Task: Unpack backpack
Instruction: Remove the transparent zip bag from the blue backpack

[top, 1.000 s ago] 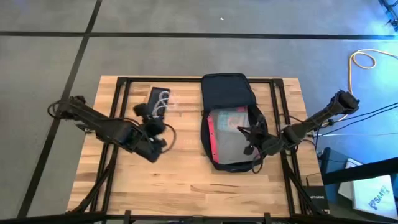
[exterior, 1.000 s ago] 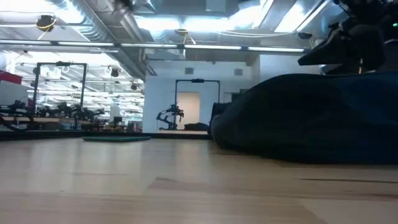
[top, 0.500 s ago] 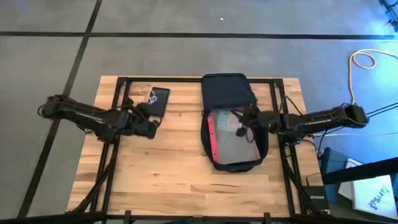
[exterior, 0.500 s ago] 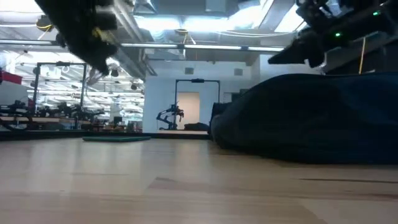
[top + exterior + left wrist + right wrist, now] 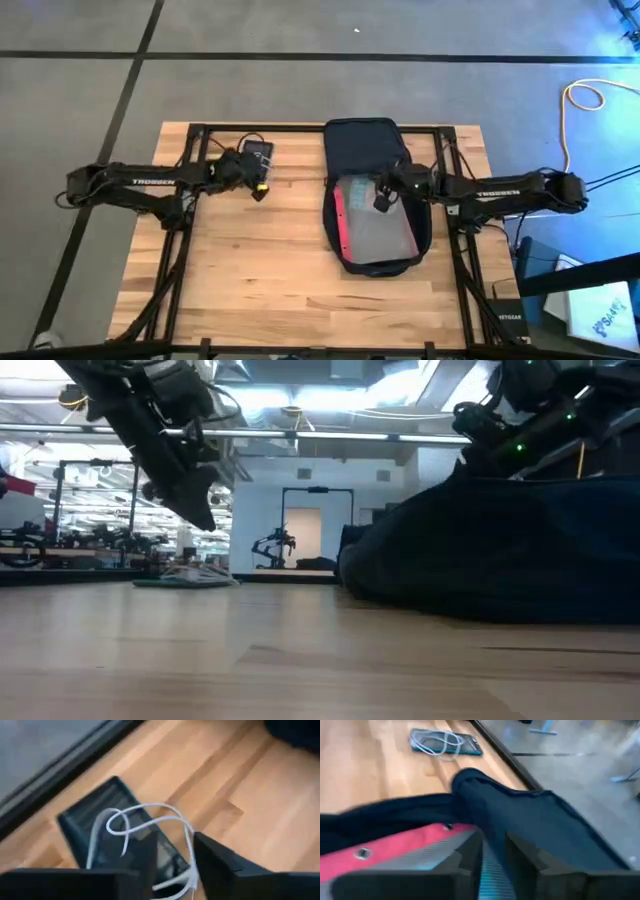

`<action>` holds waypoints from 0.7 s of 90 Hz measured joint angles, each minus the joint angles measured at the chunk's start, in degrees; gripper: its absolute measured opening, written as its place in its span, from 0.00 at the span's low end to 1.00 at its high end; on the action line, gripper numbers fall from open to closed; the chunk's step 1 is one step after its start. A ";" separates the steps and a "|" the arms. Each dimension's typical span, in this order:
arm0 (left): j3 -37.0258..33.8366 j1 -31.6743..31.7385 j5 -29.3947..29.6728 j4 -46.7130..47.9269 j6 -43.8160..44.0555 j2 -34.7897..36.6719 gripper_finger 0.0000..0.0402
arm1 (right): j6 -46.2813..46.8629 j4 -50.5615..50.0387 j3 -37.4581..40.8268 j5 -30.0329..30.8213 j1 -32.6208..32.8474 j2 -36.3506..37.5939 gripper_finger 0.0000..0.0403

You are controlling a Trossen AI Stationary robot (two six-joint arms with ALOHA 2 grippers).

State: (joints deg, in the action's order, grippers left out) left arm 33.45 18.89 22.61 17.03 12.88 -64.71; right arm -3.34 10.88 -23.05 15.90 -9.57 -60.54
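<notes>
The left gripper (image 5: 262, 180) hung over the far left part of the bench (image 5: 260, 290), just above a dark phone (image 5: 100, 827) with a white cable (image 5: 150, 817) coiled on it. Its fingers stood apart and grasped nothing — the cable lay between and below them in the left wrist view.

To the right of it, near the far edge and right of the middle, lay the backpack (image 5: 365, 145). It was opened, and its long axis ran from the far edge toward the near edge. Inside it showed a clear pouch with a red edge (image 5: 370, 225).

The right gripper (image 5: 384, 192) was directly over the open mouth of the backpack, at the far end of the pouch. Its fingers were parted with nothing held. The right arm was clearly the nearer one to the backpack; the left was well apart from it. I judged that the next grasp belonged to the right gripper, going down onto the pouch.
</notes>
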 joint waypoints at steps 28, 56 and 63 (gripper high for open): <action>-0.24 -2.59 -23.48 -39.02 -14.13 -2.12 0.67 | 1.61 4.40 0.00 1.09 3.94 -0.13 0.52; -0.29 -7.57 -23.47 -61.36 -13.44 -18.39 0.68 | 14.33 6.18 0.00 2.45 3.94 -1.35 0.54; -0.35 -8.62 -23.47 -64.97 -10.03 -22.31 0.68 | 15.92 7.92 0.00 1.09 3.94 -1.79 0.54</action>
State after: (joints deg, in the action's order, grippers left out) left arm 33.10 10.28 -0.86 -47.94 2.85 -87.01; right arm 12.59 18.80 -23.05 16.99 -5.63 -62.33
